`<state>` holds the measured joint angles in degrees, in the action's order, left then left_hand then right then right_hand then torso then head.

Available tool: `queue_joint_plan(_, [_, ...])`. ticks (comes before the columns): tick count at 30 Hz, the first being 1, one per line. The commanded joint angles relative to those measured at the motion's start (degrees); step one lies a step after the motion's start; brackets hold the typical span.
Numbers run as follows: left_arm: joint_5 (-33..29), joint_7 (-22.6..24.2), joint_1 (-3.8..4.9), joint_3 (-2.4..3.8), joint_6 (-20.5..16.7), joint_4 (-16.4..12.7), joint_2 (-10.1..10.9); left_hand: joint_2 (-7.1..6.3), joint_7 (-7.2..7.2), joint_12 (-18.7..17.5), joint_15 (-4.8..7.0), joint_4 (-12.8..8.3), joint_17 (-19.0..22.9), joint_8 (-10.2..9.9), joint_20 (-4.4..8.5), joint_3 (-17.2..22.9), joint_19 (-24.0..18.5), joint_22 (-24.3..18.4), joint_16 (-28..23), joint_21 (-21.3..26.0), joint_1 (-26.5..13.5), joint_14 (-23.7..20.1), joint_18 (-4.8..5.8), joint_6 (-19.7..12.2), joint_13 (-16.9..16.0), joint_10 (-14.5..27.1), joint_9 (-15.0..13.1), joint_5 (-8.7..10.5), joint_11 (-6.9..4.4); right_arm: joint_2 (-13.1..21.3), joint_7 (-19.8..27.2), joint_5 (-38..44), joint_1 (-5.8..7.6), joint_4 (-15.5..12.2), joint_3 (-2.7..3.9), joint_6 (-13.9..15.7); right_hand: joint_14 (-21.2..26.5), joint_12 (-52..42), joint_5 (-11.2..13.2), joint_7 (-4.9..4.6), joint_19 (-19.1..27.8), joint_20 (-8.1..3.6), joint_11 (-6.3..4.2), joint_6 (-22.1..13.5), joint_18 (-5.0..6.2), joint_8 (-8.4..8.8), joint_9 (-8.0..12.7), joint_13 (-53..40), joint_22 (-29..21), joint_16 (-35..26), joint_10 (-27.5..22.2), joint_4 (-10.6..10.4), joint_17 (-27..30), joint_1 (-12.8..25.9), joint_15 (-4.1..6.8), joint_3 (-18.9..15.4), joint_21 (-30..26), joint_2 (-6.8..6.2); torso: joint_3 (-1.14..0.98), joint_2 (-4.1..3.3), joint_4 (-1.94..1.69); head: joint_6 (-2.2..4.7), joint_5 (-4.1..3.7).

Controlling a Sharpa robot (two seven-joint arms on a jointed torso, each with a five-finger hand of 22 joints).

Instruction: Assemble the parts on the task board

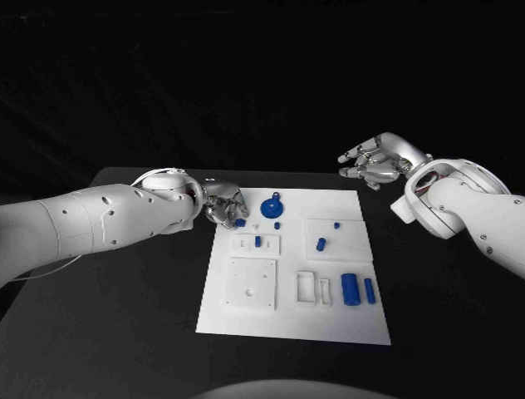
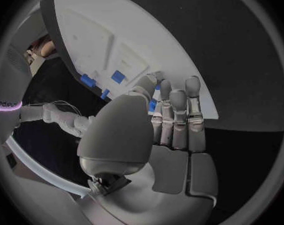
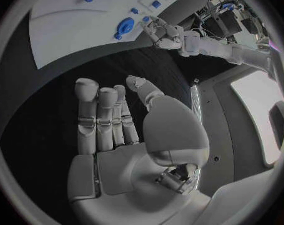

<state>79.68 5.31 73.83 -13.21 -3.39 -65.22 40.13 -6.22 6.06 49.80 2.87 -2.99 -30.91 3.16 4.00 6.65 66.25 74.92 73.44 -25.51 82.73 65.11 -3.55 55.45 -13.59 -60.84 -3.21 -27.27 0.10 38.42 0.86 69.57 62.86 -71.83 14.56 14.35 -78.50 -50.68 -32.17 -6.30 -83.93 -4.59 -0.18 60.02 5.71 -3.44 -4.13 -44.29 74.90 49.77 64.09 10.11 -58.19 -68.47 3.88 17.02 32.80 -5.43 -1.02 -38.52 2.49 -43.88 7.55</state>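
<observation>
My left hand (image 1: 223, 204) is down at the far left corner of the task board (image 1: 296, 328), fingers curled close over a small blue part (image 1: 240, 223) right at my fingertips. Whether I've actually got it pinched, I cannot tell; from the left wrist view my fingers (image 2: 178, 116) lie straight and together over the board's edge, with just a sliver of blue between them. My right hand (image 1: 380, 160) hangs off the far right corner, above the black table (image 1: 119, 316), fingers apart, holding nothing.

Just beside my left fingertips lies the blue disc with a knob (image 1: 273, 205), and nearer me the other blue pieces: a small peg (image 1: 257, 241) in its white block, another peg (image 1: 320, 244) on the right-hand block, and two blue cylinders (image 1: 356, 289) lying side by side near the slotted frame (image 1: 311, 288).

By my reckoning I'm at the pick-up, early in the job, most parts loose. To do it well: settle the fingertips either side of the small part, close gently, and lift straight up so I don't nudge the disc beside it. The right hand should stay clear until there's something to steady.
</observation>
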Motion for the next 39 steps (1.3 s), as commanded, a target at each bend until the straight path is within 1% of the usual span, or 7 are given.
queue_joint_plan(1, [1.22, -2.06, -0.66, -0.53, 2.88, 0.39, 0.13, 0.11, 0.31, -0.1, -0.2, -0.34, -0.12, 0.44, -0.14, 0.38, 0.18, 1.27, -0.23, -0.52, 0.33, 0.36, -0.36, 2.35, -0.02, -0.07, -0.36, 0.24, 0.33, 0.02, 0.27, 0.34, -0.06, -0.01, 0.01, -0.75, -0.14, 0.24, -0.4, -0.15, -1.99, -0.44, -0.01, -0.34, 0.59, -0.17, 0.07, -0.05, 3.52, -0.21, 0.44, -0.24, 0.03, -0.02, 0.03, -0.07, -0.28, -0.39, 0.0, -0.02, -0.02, 0.06, 0.03])
queue_joint_plan(7, [1.21, -1.81, -0.66, -0.53, 2.61, 0.35, 0.01, 0.35, 0.47, 0.4, -0.39, -0.08, -0.21, 0.41, -0.39, 0.93, 0.11, 1.2, -0.12, -0.94, -0.52, 0.54, -0.62, 3.64, -0.35, 0.09, -0.35, 0.7, 0.52, 0.0, 0.24, 0.34, -0.08, -0.04, 0.01, -0.73, -0.14, 0.24, -0.4, -0.15, -1.99, -0.44, -0.01, -0.34, 0.59, -0.17, 0.07, -0.05, 3.52, -0.21, 0.44, -0.24, 0.03, -0.02, 0.03, -0.07, -0.28, -0.39, -0.02, 0.0, -0.05, 0.09, 0.1])
queue_joint_plan(11, [1.19, -1.76, -0.66, -0.53, 2.48, 0.33, -0.06, 0.71, 0.37, 0.98, -0.38, 0.58, -0.18, 0.41, -0.46, -0.02, 0.3, 0.98, -0.18, -0.55, -0.88, 0.77, -0.53, 3.97, -0.69, 0.07, -0.36, 5.37, 0.49, -0.01, 0.23, 0.34, -0.09, -0.05, 0.01, -0.73, -0.14, 0.24, -0.4, -0.15, -1.99, -0.44, -0.01, -0.34, 0.59, -0.17, 0.07, -0.05, 3.52, -0.21, 0.44, -0.24, 0.03, -0.02, 0.03, -0.07, -0.28, -0.39, -0.01, -0.01, 0.0, 0.06, 0.12])
queue_joint_plan(21, [1.79, -1.76, -0.66, -0.53, 2.1, 0.52, -0.21, 2.05, 0.26, 0.95, -0.31, 0.45, -0.12, 0.41, -0.35, -0.64, 0.76, 1.13, -0.56, 0.06, 1.13, 1.1, -0.56, 4.91, -0.7, 0.12, -0.36, 8.05, 0.43, 0.0, 0.21, 0.34, -0.1, -0.02, 0.01, -0.77, -0.14, 0.24, -0.4, -0.15, -1.99, -0.44, -0.01, -0.34, 0.59, -0.17, 0.07, -0.05, 3.52, -0.21, 0.44, -0.24, 0.03, -0.02, 0.03, -0.07, -0.28, -0.39, -0.05, -0.02, 0.02, 0.01, 0.09])
queue_joint_plan(23, [2.0, -1.61, -0.67, -0.54, 1.95, 0.61, -0.4, 1.9, 0.2, 1.03, -0.3, 0.55, -0.13, 0.42, -0.37, -1.15, 0.83, 1.08, -0.59, 0.16, 1.08, 1.2, -0.54, 4.98, -0.74, -0.02, -0.37, 9.34, 0.41, -0.02, 0.21, 0.34, -0.1, -0.02, 0.01, -0.77, -0.16, 0.21, -0.4, -0.14, -2.0, -0.45, -0.01, -0.29, 0.58, -0.17, 0.07, -0.08, 3.53, -0.2, 0.46, -0.24, 0.03, -0.01, 0.04, -0.07, -0.28, -0.37, -0.04, -0.03, 0.02, 0.01, 0.09])
queue_joint_plan(25, [2.09, -1.48, -0.72, -0.54, 1.76, 0.64, -0.55, 1.64, 0.1, 1.27, -0.32, 0.9, -0.15, 0.43, -0.42, -2.08, 0.94, 0.98, -0.61, 0.36, 0.68, 1.29, -0.46, 5.02, -0.86, -0.19, -0.38, 12.07, 0.38, -0.03, 0.21, 0.34, -0.11, -0.02, 0.01, -0.78, -0.18, 0.17, -0.4, -0.13, -2.01, -0.46, -0.02, -0.22, 0.58, -0.17, 0.06, -0.12, 3.53, -0.19, 0.5, -0.24, 0.03, 0.02, 0.05, -0.07, -0.26, -0.34, -0.02, -0.03, 0.05, -0.01, 0.1])
queue_joint_plan(39, [2.7, -0.86, -1.21, -0.54, 0.36, 0.83, -1.09, 2.78, -0.37, 1.62, 0.04, 2.22, -0.37, 0.44, -0.07, -5.21, 2.24, 1.11, -0.67, 1.6, 1.51, 2.15, -0.19, 6.77, -1.09, -0.74, -0.39, 12.63, 0.01, -0.05, 0.2, 0.34, -0.13, -0.05, 0.01, -0.78, -0.18, 0.17, -0.4, -0.13, -2.01, -0.46, -0.02, -0.22, 0.58, -0.17, 0.06, -0.12, 3.53, -0.19, 0.5, -0.24, 0.03, 0.02, 0.05, -0.07, -0.26, -0.34, -0.02, -0.05, 0.0, -0.1, -0.03])
